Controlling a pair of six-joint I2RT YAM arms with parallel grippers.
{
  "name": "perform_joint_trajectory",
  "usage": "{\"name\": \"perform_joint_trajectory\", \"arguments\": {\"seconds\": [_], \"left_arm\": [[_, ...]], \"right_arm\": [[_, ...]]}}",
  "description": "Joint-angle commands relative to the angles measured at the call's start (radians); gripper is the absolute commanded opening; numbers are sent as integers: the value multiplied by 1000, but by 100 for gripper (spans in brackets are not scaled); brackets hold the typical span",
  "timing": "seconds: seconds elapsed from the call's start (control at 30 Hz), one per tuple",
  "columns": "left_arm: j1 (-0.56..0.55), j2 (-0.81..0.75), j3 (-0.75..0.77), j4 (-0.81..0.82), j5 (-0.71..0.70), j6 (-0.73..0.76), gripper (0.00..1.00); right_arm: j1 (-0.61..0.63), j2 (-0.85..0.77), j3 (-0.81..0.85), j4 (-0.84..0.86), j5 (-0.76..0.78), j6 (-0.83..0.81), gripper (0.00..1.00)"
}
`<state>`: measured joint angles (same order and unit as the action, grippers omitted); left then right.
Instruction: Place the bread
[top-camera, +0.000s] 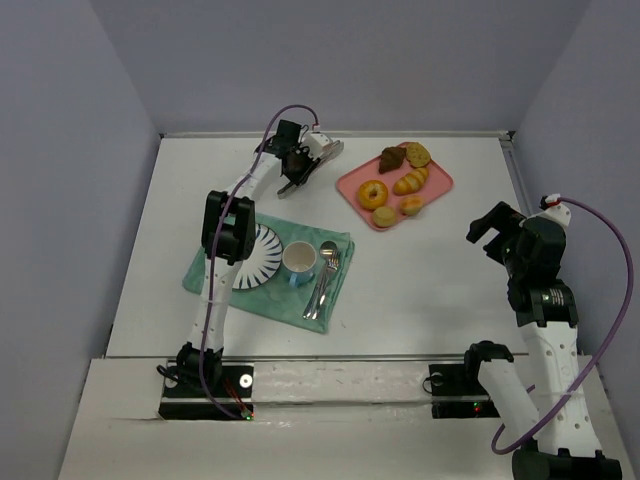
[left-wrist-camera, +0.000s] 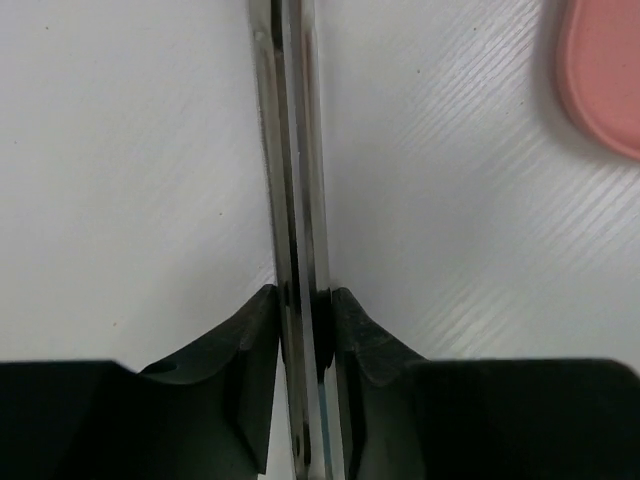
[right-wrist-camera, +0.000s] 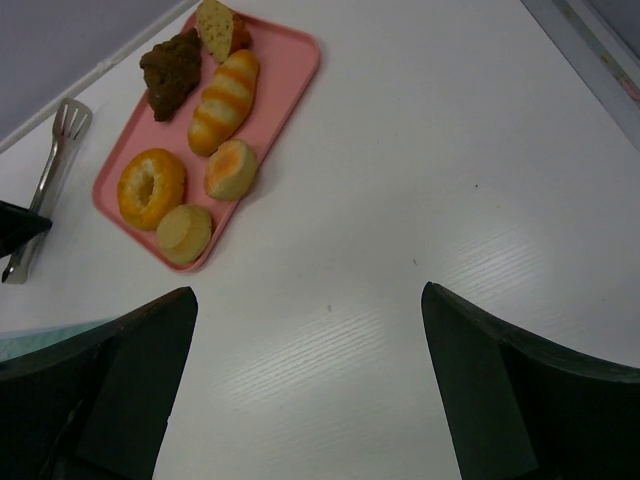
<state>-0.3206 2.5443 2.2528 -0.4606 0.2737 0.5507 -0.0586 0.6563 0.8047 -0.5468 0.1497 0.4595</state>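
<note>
Several breads lie on a pink tray (top-camera: 443, 186) at the back: a ring doughnut (top-camera: 373, 193), a striped roll (top-camera: 411, 180), a dark pastry (top-camera: 391, 159) and small buns. My left gripper (top-camera: 296, 163) is shut on metal tongs (top-camera: 312, 166) left of the tray, on or just above the table. In the left wrist view the fingertips (left-wrist-camera: 262, 312) clamp the closed tongs (left-wrist-camera: 295, 150). My right gripper (top-camera: 487, 236) is open and empty, right of the tray. In its wrist view the gripper (right-wrist-camera: 308, 292) is over bare table, with the tray (right-wrist-camera: 290, 80) and doughnut (right-wrist-camera: 151, 187) ahead.
A green cloth (top-camera: 215, 285) at centre left carries a striped plate (top-camera: 262, 258), a cup (top-camera: 300, 262) and cutlery (top-camera: 326, 276). The tray's corner shows in the left wrist view (left-wrist-camera: 605, 70). Walls border the table at the back and sides.
</note>
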Motion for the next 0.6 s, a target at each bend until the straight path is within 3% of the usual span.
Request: {"name": "perform_joint_trajectory", "arguments": {"seconds": [0.0, 0.3, 0.57], "left_arm": [[0, -4, 25, -20, -28, -8, 31], [0, -231, -18, 94, -197, -150, 22], [-2, -590, -241, 221, -94, -412, 23]], "right_arm": [[-3, -18, 4, 51, 14, -18, 100], [-3, -52, 1, 51, -9, -18, 100], [-3, -73, 1, 53, -42, -21, 100]]}}
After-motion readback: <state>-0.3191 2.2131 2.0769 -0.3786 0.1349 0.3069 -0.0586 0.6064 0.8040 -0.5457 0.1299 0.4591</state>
